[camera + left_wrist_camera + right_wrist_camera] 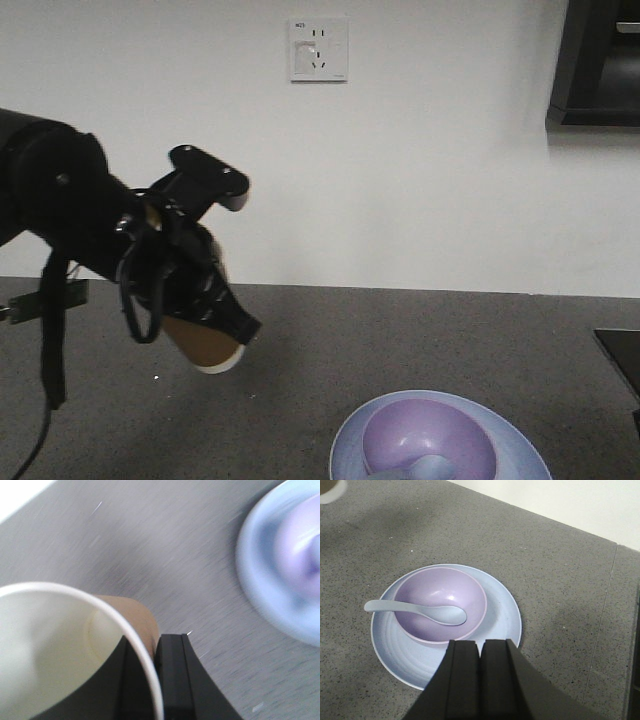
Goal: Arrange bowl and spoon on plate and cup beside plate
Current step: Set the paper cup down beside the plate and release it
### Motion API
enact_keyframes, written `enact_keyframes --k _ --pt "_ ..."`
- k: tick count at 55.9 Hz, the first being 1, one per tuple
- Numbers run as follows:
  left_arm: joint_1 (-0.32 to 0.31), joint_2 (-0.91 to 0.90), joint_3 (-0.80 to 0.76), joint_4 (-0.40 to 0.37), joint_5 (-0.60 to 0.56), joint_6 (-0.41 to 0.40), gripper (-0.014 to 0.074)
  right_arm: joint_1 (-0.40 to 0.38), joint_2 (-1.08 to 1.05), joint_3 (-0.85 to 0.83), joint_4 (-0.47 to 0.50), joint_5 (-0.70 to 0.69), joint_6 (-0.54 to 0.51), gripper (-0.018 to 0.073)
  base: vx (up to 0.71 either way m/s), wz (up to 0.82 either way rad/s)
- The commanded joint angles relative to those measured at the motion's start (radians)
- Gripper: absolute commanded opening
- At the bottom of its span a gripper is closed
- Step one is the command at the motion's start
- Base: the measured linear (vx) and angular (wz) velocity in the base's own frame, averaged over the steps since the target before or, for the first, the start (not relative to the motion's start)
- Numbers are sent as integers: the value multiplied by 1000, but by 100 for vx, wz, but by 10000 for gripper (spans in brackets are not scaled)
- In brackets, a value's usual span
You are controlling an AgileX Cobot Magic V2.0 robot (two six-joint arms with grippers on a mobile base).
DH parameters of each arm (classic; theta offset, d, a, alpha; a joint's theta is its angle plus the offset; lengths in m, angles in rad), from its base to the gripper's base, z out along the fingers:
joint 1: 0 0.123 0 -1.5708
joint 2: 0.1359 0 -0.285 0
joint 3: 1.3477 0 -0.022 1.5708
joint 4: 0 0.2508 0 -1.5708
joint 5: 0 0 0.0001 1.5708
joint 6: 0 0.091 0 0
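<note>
Pinching the rim wall of the tapered brown paper cup, the left gripper carries it tilted in the air, left of the round pale blue plate. Released at that lean, it could topple. The right gripper hangs closed and empty short of the plate.

You see the surface in dark grey, finely speckled with paler flecks. On it, the plate is pale blue with faint concentric rings, and the bowl is plain lavender-purple. The spoon is a pale blue-white — close to the plate's tone. To the left, the cup is brown outside with a white rim and a creamy white inside, held in the black left hand. The far wall is white.
</note>
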Motion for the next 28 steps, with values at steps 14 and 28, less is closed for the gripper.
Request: enact_keyframes --k 14,28 --pt "-124 117 -150 -11 22 -27 0 -2 -4 -28 13 -65 -10 -8 0 0" --pt "-134 196 -149 -19 61 -49 0 -2 -4 -28 13 -65 -8 -8 0 0"
